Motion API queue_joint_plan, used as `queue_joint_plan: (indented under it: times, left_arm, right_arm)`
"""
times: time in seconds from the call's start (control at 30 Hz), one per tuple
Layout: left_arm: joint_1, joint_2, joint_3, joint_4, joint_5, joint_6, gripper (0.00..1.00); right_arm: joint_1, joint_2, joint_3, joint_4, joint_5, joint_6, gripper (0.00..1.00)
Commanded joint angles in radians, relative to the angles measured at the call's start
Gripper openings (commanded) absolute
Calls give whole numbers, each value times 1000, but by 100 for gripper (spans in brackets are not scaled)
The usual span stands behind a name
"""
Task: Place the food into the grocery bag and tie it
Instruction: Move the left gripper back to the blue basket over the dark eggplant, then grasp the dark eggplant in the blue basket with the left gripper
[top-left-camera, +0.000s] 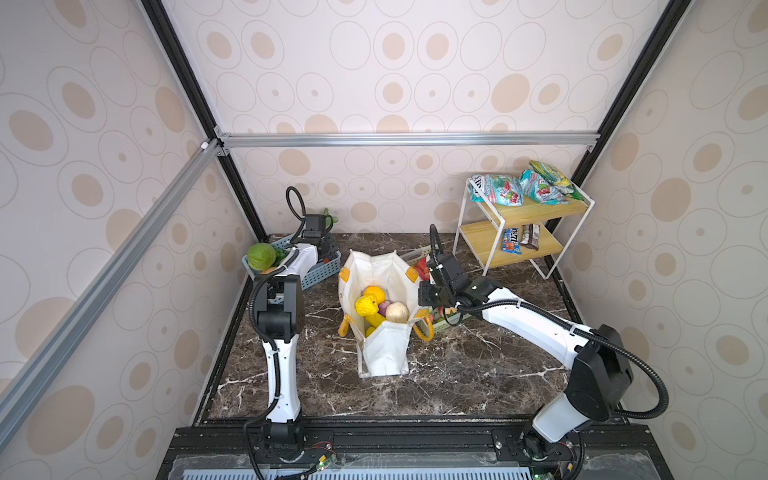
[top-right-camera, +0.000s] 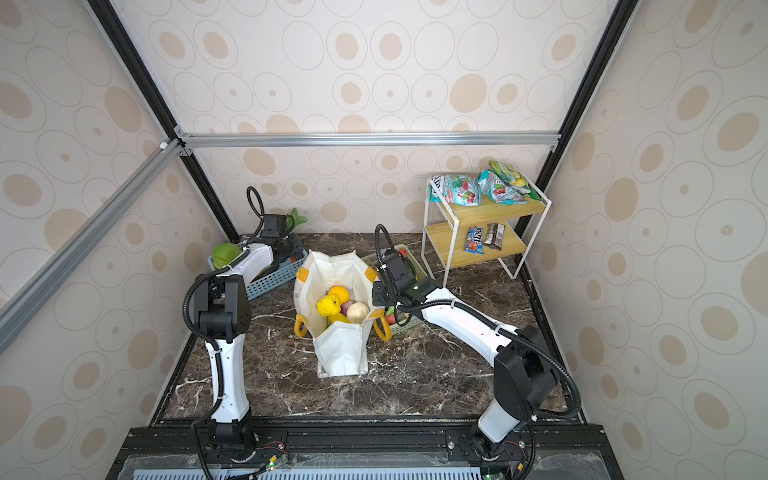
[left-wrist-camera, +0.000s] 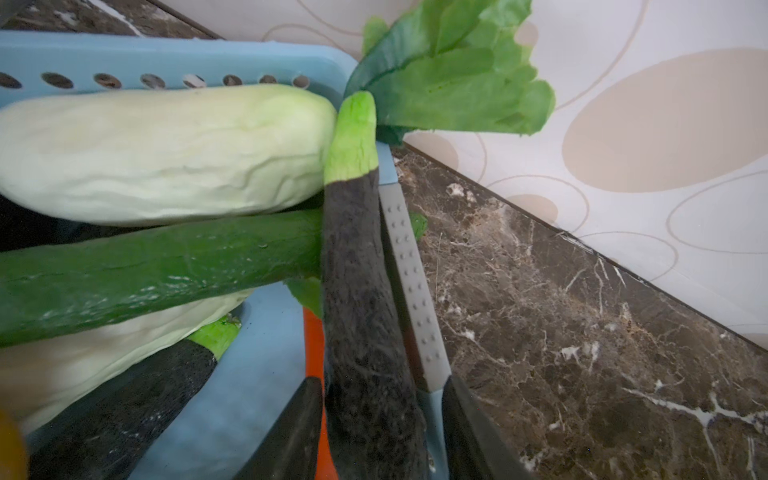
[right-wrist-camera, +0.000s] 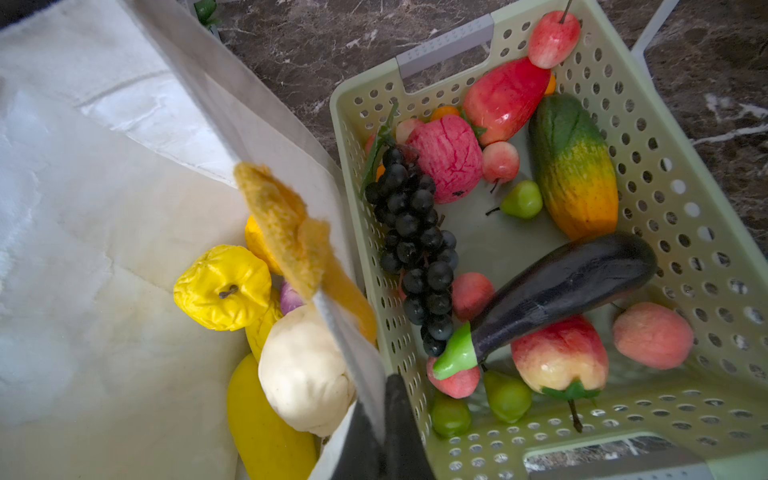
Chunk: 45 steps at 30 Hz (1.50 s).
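Eggplant (left-wrist-camera: 361, 311) lies between parted jaws of left hand (left-wrist-camera: 380, 399); grip mid-body while right hand (right-wrist-camera: 380, 419), clamped on grocery bag (right-wrist-camera: 124, 187), steadies it.

- grocery bag (top-left-camera: 384, 353): cream-white; handles yellow-orange;
- food (top-left-camera: 365, 306) inside it: yellow, orange, purple, pale cream;
- eggplant (left-wrist-camera: 361, 311): blackish purple, bright green cap;
- blue basket (top-left-camera: 321, 274), pale green basket (right-wrist-camera: 702, 232): dotted with holes;
- worktop (top-left-camera: 478, 374): dark brown marble, white veins;
- walls (top-left-camera: 374, 62): off-white, beige ovals
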Motion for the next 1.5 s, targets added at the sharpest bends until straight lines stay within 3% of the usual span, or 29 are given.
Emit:
queue_joint_plan:
  times: [0.0,0.3,1.03,1.47]
  left_arm:
    - [11,33,9,10,6,-19,42]
    - [11,-3,4,12,1,-16,37]
    - [12,-179,-34,-15,0,25,36]
    - [11,-356,-131,66,183,-22,37]
  right_arm:
    - [-14,-14,11,-10,32,7,3]
    - [-12,-16,1,3,32,10,3]
    - [-13,-37,-26,19,26,13,3]
    - [-12,-25,-27,30,18,22,3]
